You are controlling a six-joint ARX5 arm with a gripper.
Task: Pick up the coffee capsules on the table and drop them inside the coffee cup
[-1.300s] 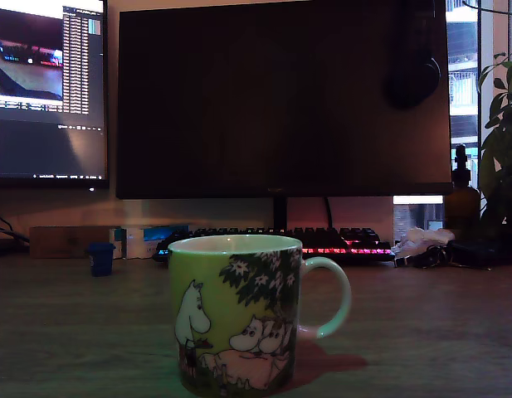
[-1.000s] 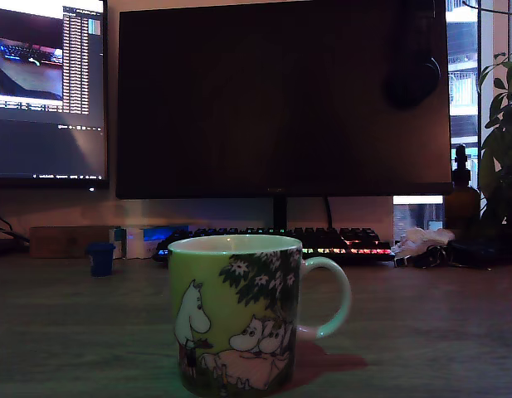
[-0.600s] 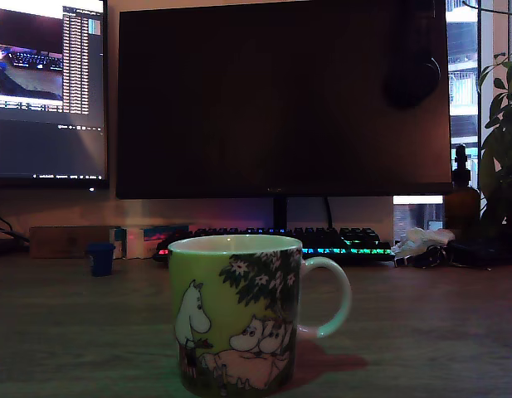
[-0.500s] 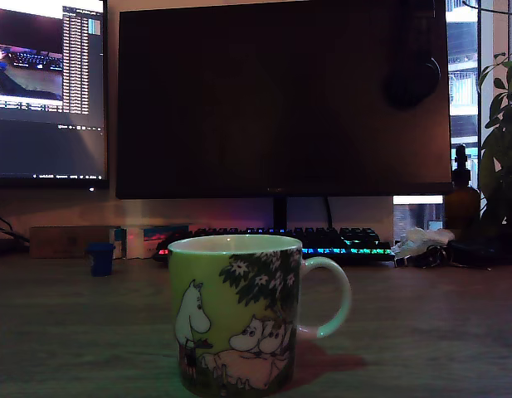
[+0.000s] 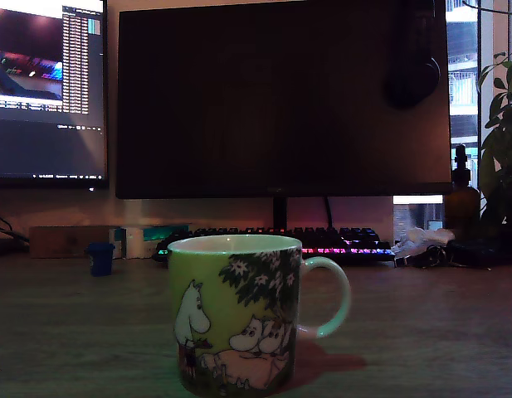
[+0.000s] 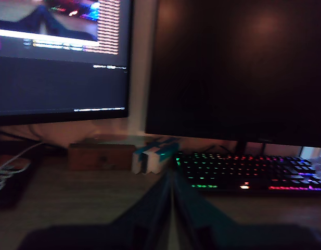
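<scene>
Wrist view first: the gripper [image 6: 172, 208] rides level above the table [image 6: 72, 200], fingers pressed together with only a thin seam between them and nothing caught in that seam. Past the tips sit a brown box [image 6: 100, 156], a white-and-teal carton [image 6: 155, 156] and a glowing keyboard [image 6: 248, 174]. No capsule shows here, no cup either. Over to the exterior view: no arm in sight. The cup [image 5: 236, 313] stands upright up front, handle toward the exterior view's right. The dark blue capsule [image 5: 100, 258] sits well behind it, off to the exterior view's left; a mint one is not visible. Judging by that, it's the approach stage: next the fingers must part, then descend over that blue capsule.
</scene>
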